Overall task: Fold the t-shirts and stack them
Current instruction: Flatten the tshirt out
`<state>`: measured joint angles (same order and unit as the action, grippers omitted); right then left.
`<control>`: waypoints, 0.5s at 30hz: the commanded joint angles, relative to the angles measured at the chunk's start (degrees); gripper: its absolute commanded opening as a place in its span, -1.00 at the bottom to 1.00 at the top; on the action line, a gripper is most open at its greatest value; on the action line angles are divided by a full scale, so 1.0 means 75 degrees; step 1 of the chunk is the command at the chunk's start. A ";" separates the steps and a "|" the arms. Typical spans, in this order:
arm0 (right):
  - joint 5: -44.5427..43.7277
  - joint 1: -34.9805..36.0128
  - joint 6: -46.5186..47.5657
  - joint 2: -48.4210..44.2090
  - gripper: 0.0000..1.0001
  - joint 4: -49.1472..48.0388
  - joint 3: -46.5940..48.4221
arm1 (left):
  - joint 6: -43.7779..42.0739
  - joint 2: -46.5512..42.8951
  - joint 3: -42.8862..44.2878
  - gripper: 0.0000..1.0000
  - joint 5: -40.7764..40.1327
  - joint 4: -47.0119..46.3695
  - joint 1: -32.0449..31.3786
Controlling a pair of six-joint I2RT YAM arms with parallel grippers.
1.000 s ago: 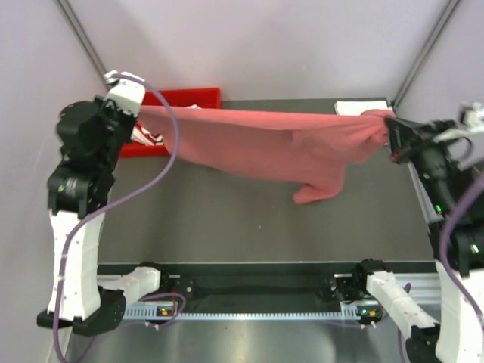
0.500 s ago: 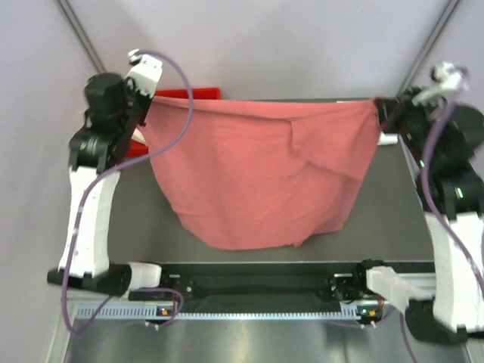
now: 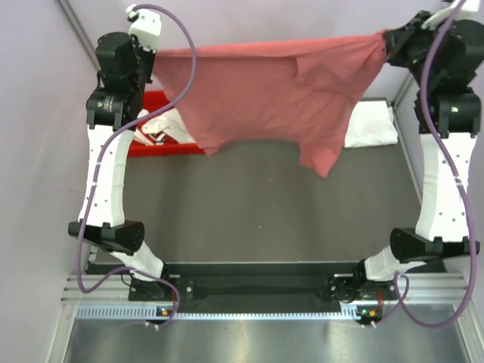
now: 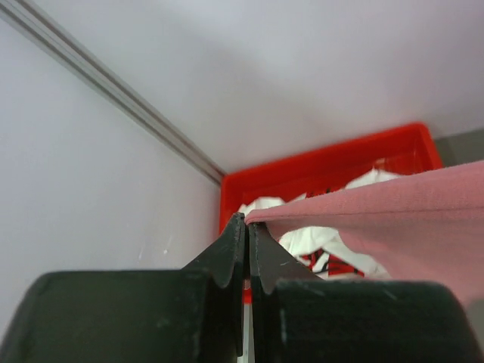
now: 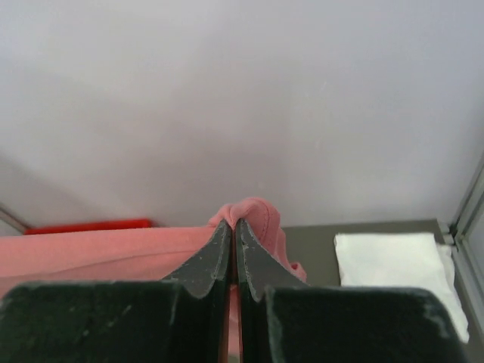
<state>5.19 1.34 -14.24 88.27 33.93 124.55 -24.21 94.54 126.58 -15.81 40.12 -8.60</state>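
Note:
A pink t-shirt (image 3: 265, 94) hangs stretched in the air between my two grippers, high above the dark table (image 3: 265, 204). My left gripper (image 3: 155, 57) is shut on its left corner; the wrist view shows the jaws (image 4: 247, 227) pinched on the pink hem (image 4: 378, 219). My right gripper (image 3: 387, 41) is shut on its right corner, with pink cloth (image 5: 257, 215) bunched over the fingertips (image 5: 234, 231). A sleeve dangles at the lower right (image 3: 321, 162). A folded white t-shirt (image 3: 374, 125) lies at the table's back right, and shows in the right wrist view (image 5: 393, 261).
A red bin (image 3: 162, 144) at the back left holds white-and-red shirts (image 4: 325, 242). Both arms stand tall at the table's sides. Walls close in behind and on both sides. A metal rail (image 3: 257, 310) runs along the near edge.
Both grippers moved back at nearly the same height, carrying the stretched pink shirt with them. The shirt's lower edge has swung up and away from the near side.

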 commanded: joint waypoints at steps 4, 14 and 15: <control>-0.0247 -0.0589 0.0012 -0.1396 -1.00 -0.0563 -0.0770 | 0.0111 -0.0862 -0.0679 -1.00 0.0793 -0.0778 0.0151; 0.0022 -0.0660 -0.0878 -0.4888 -1.00 -0.0939 -0.7603 | -0.1365 -0.3813 -0.7089 -1.00 0.3206 -0.0641 0.0045; 0.0034 -0.0671 -0.0948 -0.5262 -1.00 -0.0880 -0.8001 | -0.1587 -0.3956 -0.7406 -1.00 0.3361 -0.0429 0.0045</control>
<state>5.67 -2.52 -18.22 53.23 28.64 70.85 -30.81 69.58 76.64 3.36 34.74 -8.62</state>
